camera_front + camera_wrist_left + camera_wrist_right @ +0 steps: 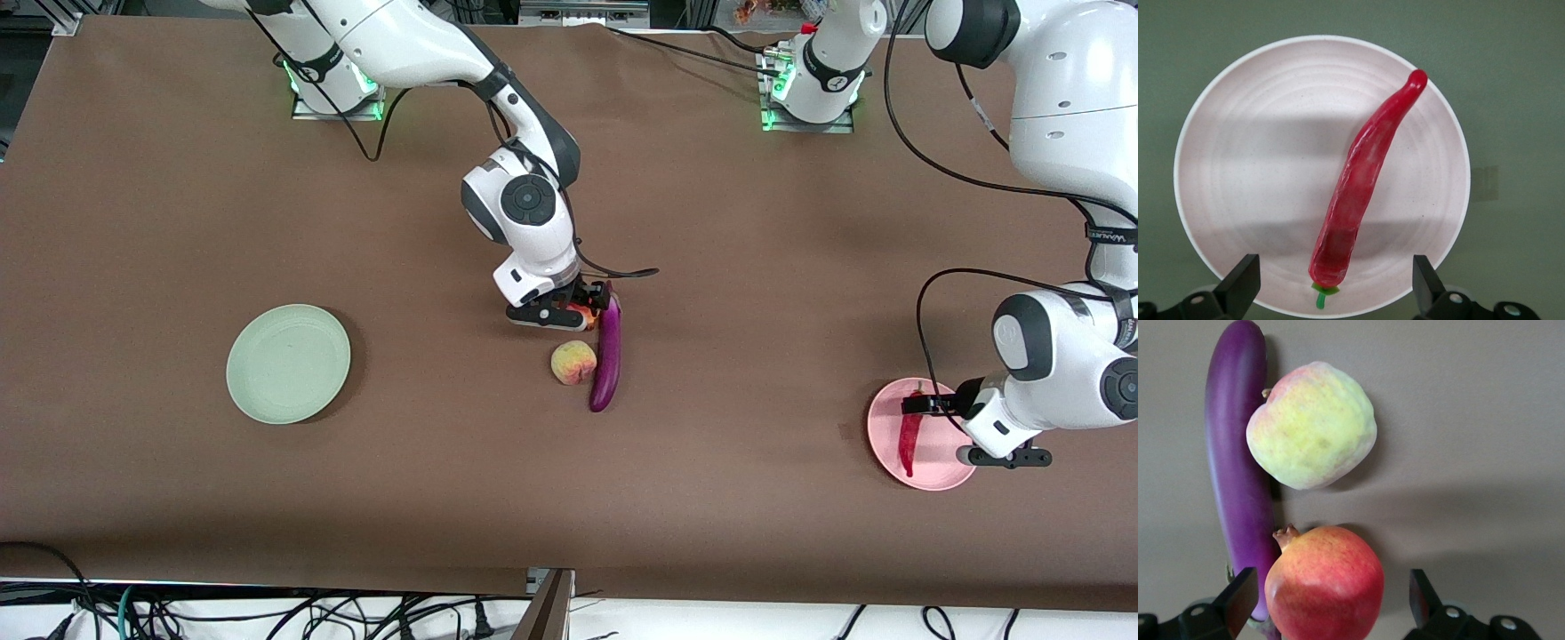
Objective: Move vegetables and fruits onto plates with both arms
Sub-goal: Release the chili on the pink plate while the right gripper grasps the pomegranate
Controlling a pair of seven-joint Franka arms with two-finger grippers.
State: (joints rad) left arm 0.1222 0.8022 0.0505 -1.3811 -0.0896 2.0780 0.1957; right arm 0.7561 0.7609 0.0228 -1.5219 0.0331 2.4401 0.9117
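Note:
The red chili pepper (909, 436) (1365, 180) lies on the pink plate (938, 449) (1258, 167) at the left arm's end of the table. My left gripper (929, 405) (1331, 287) hangs open just over the chili's green stem, its fingers clear of it. Mid-table, the purple eggplant (607, 356) (1235, 453) lies beside the pale peach-like fruit (573, 363) (1311, 427). My right gripper (582, 311) (1328, 603) is low and open around the red fruit (588, 313) (1325, 587), which sits against the eggplant's stem end. The mint green plate (288, 363) holds nothing.
Brown cloth covers the table. The green plate sits toward the right arm's end, well apart from the fruits. Cables run along the table's edge nearest the front camera.

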